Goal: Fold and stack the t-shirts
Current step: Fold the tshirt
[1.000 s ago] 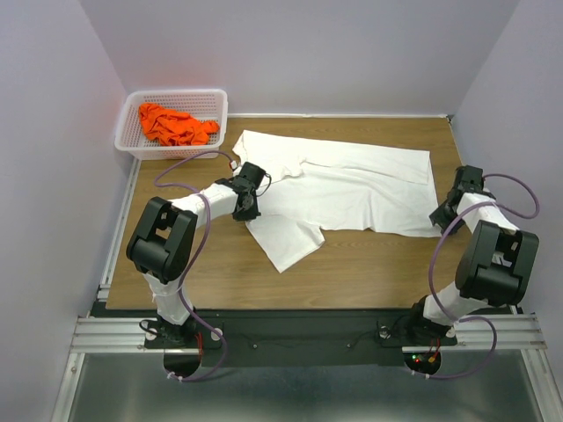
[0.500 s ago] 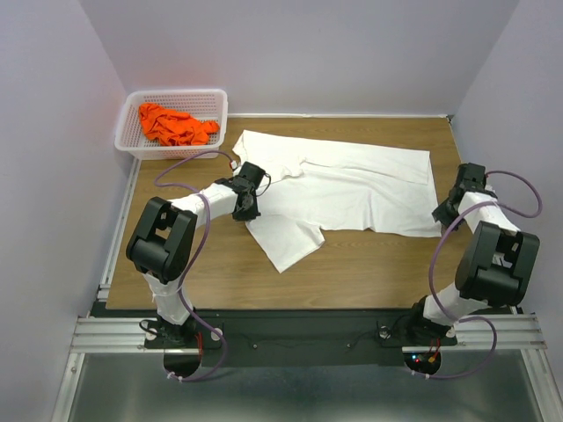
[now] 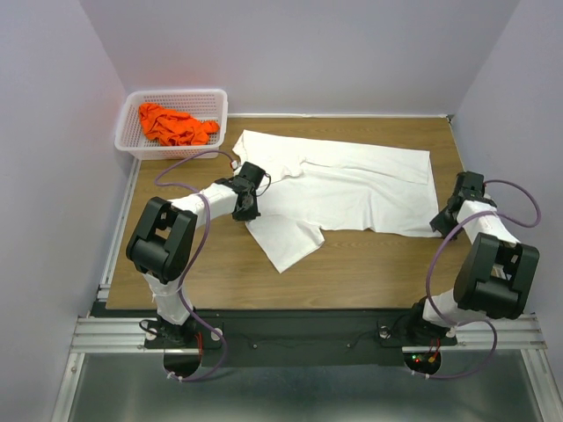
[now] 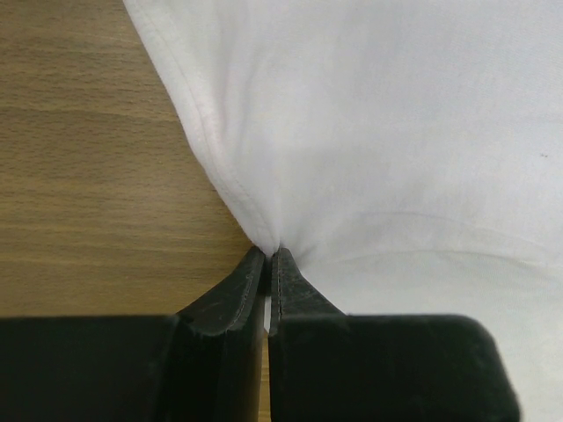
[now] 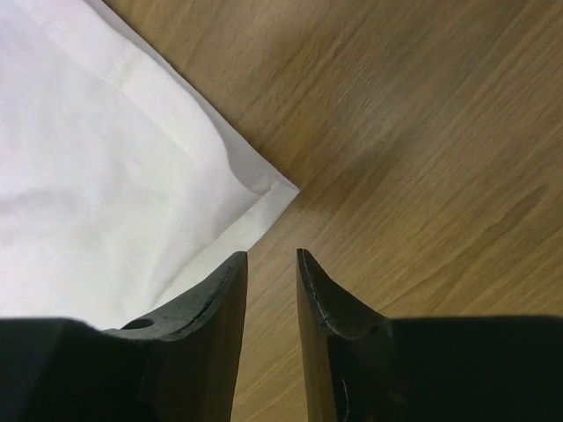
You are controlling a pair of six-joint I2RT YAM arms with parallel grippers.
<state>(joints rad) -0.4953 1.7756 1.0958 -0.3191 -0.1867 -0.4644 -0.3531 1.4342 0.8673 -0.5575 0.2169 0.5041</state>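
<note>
The white t-shirt [image 3: 343,189] lies spread flat across the middle of the tabletop [image 3: 369,264], its hem toward my right side and one sleeve folded out toward me. My left fingers [image 4: 280,272] are pressed together on a small pinch of its edge, seemingly where that near sleeve meets the body, and the cloth puckers into the tips. My right fingers [image 5: 239,268] are spread a little with nothing between them, low over the wood, and the near hem corner lies just ahead of the tips. To do this fold well, I judge the right side must slide forward so one finger goes under the corner and catches both layers before closing; then both ends should lift together and level, or the cloth will drag and skew. My left arm reaches forward with the elbow high and the forearm angled inward to the shirt. My right arm runs along the right edge, wrist turned in toward the hem. An orange shirt [image 3: 174,125] waits in the basket [image 3: 220,110] at the far left.
</note>
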